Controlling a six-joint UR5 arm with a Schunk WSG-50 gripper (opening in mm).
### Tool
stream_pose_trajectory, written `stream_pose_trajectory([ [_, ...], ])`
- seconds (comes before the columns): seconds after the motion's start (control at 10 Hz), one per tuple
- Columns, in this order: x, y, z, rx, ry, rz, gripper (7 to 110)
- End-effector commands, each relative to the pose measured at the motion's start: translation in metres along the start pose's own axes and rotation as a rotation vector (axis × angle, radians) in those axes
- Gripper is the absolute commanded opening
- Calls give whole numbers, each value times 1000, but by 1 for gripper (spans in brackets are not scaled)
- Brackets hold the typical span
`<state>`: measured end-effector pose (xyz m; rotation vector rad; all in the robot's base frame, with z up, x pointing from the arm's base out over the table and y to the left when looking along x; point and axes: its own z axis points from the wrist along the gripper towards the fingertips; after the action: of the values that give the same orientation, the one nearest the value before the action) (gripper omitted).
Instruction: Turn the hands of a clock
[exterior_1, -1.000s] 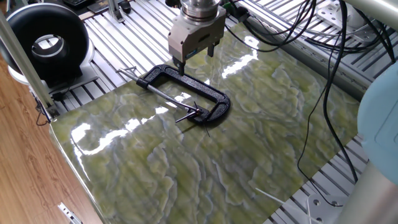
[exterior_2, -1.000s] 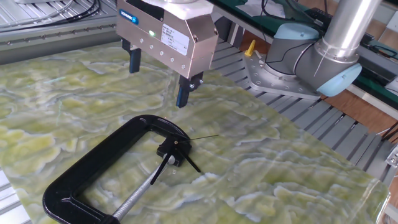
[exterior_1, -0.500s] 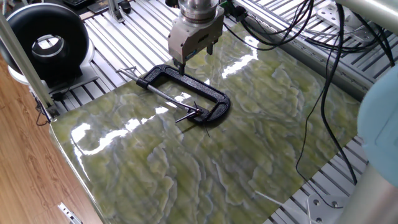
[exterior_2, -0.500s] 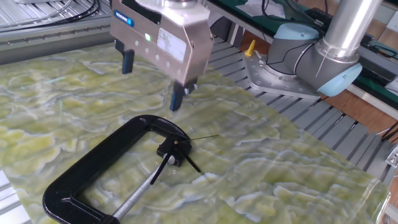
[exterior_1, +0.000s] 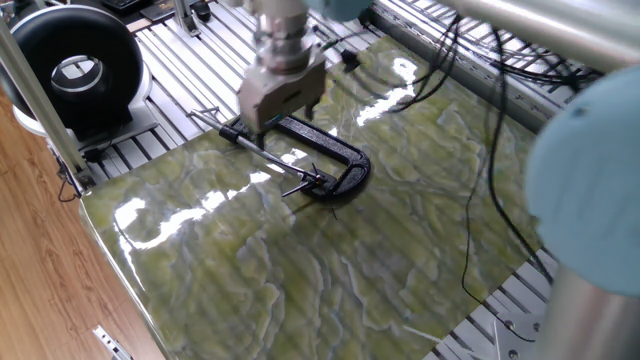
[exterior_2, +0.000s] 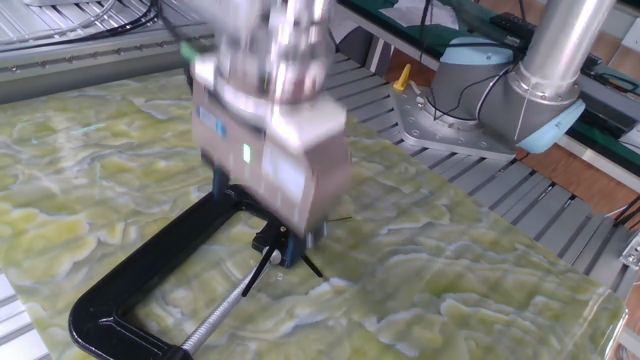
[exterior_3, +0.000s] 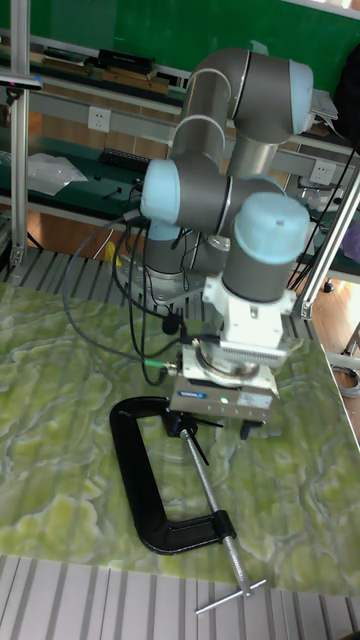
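Above the black C-clamp (exterior_1: 300, 150), my gripper (exterior_2: 262, 232) hangs with its fingers apart. The hands (exterior_1: 303, 182) lie just near of it, low in the clamp's jaw, long axis flat on the table.

surface: green marbled tabletop (exterior_1: 330, 290) | on it: black C-clamp (exterior_1: 345, 160), lying flat

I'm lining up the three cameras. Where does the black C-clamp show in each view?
One fixed view: C-clamp upper centre, partly behind the hand.
The other fixed view: C-clamp lower left.
Tall fixed view: C-clamp lower centre-left.
Shared landmark: its steel screw rod.
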<state>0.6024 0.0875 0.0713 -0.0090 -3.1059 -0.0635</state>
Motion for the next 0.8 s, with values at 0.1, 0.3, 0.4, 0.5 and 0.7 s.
stream_pose_trajectory([
  [0.1, -25, 73, 23, -150, 25, 140, 7],
  [0.3, -30, 82, 29, -123, 21, 155, 7],
  [0.4, -29, 77, 32, -94, 17, 135, 7],
  [0.5, -27, 75, 34, -80, 14, 120, 7],
  [0.7, -30, 72, 42, -64, 5, 115, 7],
])
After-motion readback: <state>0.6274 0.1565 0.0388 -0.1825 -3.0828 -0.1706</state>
